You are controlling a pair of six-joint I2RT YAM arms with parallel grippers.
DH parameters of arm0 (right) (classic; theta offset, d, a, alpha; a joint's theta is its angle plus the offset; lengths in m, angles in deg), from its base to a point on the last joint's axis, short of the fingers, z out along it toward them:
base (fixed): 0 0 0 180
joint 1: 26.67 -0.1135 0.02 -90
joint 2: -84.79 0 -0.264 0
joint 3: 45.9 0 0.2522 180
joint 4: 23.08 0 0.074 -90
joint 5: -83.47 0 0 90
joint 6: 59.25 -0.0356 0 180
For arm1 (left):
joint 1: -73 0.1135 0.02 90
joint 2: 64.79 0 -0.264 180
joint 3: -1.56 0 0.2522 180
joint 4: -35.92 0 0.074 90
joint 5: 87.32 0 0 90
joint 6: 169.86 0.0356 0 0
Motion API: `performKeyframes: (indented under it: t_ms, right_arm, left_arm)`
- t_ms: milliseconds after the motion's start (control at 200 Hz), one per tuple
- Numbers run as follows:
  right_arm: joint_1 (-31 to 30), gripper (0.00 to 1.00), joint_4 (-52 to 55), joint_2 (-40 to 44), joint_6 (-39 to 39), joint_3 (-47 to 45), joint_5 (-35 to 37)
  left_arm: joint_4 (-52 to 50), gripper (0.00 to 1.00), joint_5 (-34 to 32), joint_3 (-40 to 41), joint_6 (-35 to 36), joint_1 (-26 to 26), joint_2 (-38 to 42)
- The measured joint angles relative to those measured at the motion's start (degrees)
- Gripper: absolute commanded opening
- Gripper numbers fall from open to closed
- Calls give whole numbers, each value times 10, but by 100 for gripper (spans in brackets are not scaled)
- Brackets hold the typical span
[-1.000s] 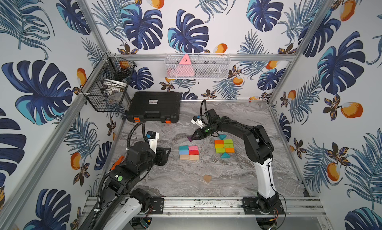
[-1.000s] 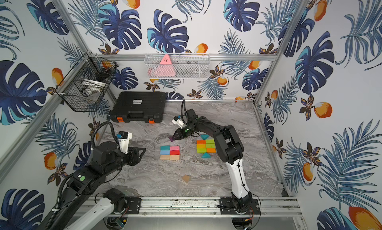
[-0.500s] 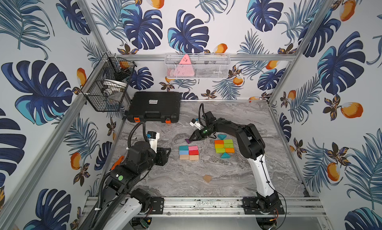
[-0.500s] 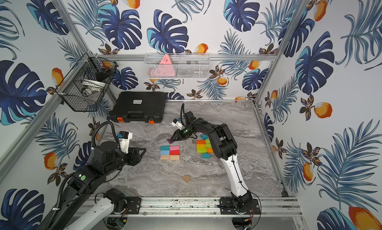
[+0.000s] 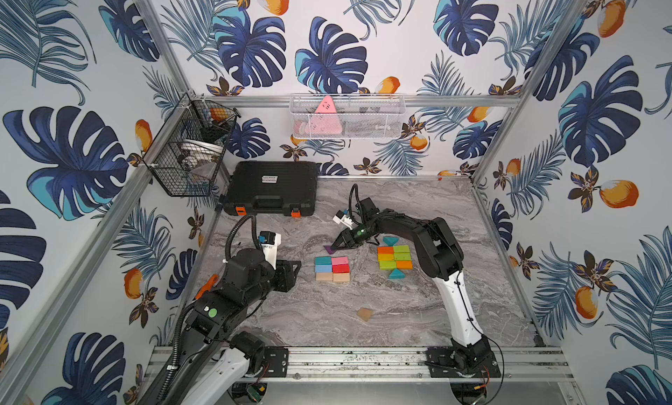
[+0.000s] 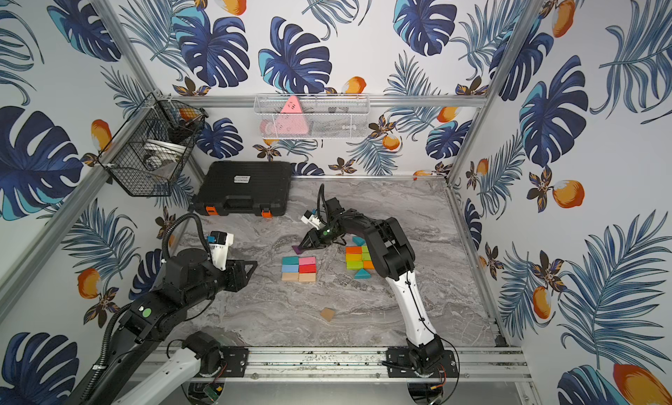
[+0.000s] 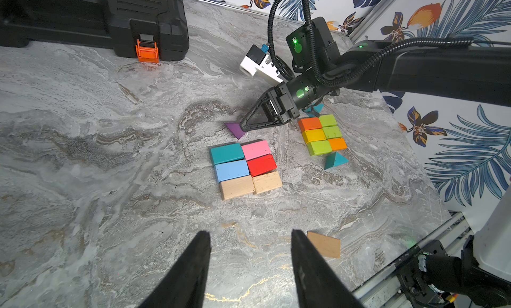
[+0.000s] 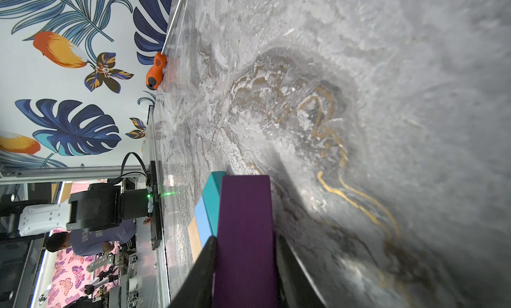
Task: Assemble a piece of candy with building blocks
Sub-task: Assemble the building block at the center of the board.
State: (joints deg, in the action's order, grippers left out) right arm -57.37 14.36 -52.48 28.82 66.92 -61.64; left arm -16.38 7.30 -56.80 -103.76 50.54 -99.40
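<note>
Grey marbled tabletop (image 7: 83,143) in a leaf-papered cell, shown from above and from both wrists. At centre, the right gripper (image 7: 244,126) has its jaws closed narrowly on a small purple wooden triangle (image 7: 235,130), which juts past the tips, low over the marble. Whether it touches the surface cannot be told. In the right wrist view its flat purple face (image 8: 244,223) fills the gap between both fingers.

Just beside those jaw tips, toward the base rail and apart by a thin strip of marble, lies the six-block rectangle (image 7: 244,168) of teal, pink, blue, red and two plain-wood bricks. Its long axis runs left to right, with the teal-and-pink long side nearest.

Judged step: seating the triangle against that near long side as one wrapper twist. The move turns on closing this gap square to the teal-pink seam.

Behind the gripper's wrist rests the orange, yellow and green rectangle (image 7: 322,135) with a teal triangle at each long side, apparently a finished candy.

The left gripper (image 7: 250,233), jaws partly apart and empty, hovers beyond the plain-wood side. A flat plain-wood piece (image 7: 323,244) lies on the marble well below its fingers.
</note>
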Motion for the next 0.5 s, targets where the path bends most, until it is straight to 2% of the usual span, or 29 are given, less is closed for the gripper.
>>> performKeyframes:
  t_ms: [100,285,500]
  right_arm:
    - [0,35,0,-4,-1,2,-8]
    - [0,45,1,-9,-2,5,-4]
    - [1,50,5,-10,0,8,-2]
  left_arm:
    - [0,52,0,0,0,0,0]
    - [0,52,0,0,0,0,0]
    - [0,52,0,0,0,0,2]
